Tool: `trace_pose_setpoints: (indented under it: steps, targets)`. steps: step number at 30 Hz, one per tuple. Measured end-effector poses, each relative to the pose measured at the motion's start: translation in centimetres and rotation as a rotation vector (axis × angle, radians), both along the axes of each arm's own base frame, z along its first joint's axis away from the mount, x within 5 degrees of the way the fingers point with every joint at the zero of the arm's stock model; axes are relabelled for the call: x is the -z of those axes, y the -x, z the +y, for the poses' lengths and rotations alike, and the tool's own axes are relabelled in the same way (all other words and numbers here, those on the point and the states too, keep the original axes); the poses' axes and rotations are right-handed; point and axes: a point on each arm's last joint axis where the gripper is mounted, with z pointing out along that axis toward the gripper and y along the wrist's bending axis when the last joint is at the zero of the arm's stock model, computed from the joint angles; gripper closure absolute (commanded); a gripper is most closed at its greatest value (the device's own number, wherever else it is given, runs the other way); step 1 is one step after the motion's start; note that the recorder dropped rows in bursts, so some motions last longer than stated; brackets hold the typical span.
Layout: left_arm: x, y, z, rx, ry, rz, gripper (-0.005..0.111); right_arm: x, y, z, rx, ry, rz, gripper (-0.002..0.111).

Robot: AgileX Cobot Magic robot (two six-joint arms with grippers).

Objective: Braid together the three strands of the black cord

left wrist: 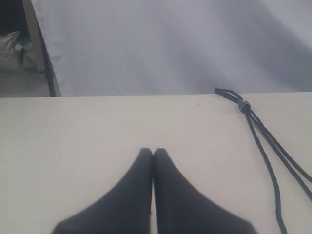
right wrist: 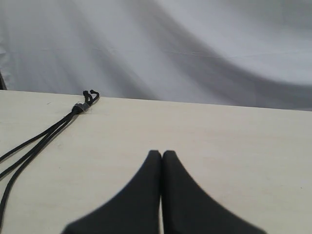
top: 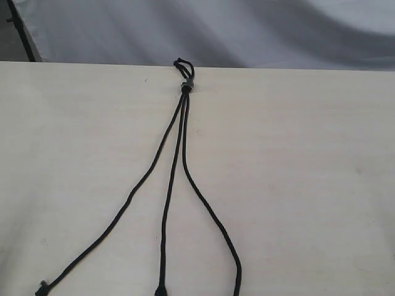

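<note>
The black cord (top: 177,154) lies on the pale table, its small loop (top: 183,65) and grey clamp (top: 186,86) at the far edge. Three strands fan out toward the near edge, unbraided: the left one (top: 117,216) ends in a knot (top: 42,288), the middle one (top: 166,216) runs straight, the right one (top: 216,225) curves outward. Neither gripper shows in the exterior view. My left gripper (left wrist: 152,152) is shut and empty, well apart from the cord (left wrist: 265,134). My right gripper (right wrist: 161,154) is shut and empty, also well apart from the cord (right wrist: 39,139).
The pale wooden table (top: 308,185) ends at a far edge against a grey-white cloth backdrop (top: 247,31). A dark frame post (top: 21,31) stands at the back left.
</note>
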Motion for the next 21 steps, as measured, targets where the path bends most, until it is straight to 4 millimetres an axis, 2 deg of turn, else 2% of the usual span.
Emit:
trace_pose_setpoints:
  steps: [11,14,16,19,20,21]
  targets:
    - [0.0,0.0,0.0,0.000,0.000,0.000,0.107,0.0,0.0,0.0,0.000,0.000,0.000,0.109]
    - [-0.7,-0.1,0.0,0.000,0.018,-0.082,0.107,-0.5,0.0,0.0,0.001,-0.006,-0.058,0.109]
    - [-2.8,0.1,0.0,0.002,0.115,-0.320,0.107,-2.1,0.0,-0.1,0.008,-0.074,-0.226,0.109]
    - [-6.2,1.6,0.1,0.064,0.328,-0.733,0.107,-4.4,0.6,-0.6,0.016,-0.334,-0.494,0.109]
    - [-7.2,2.4,0.1,0.099,0.361,-0.873,0.107,-5.1,1.0,-0.7,0.010,-0.398,-0.582,0.109]
    - [-7.7,2.8,0.2,0.108,0.351,-0.940,0.107,-5.4,1.2,-0.8,0.004,-0.406,-0.628,0.109]
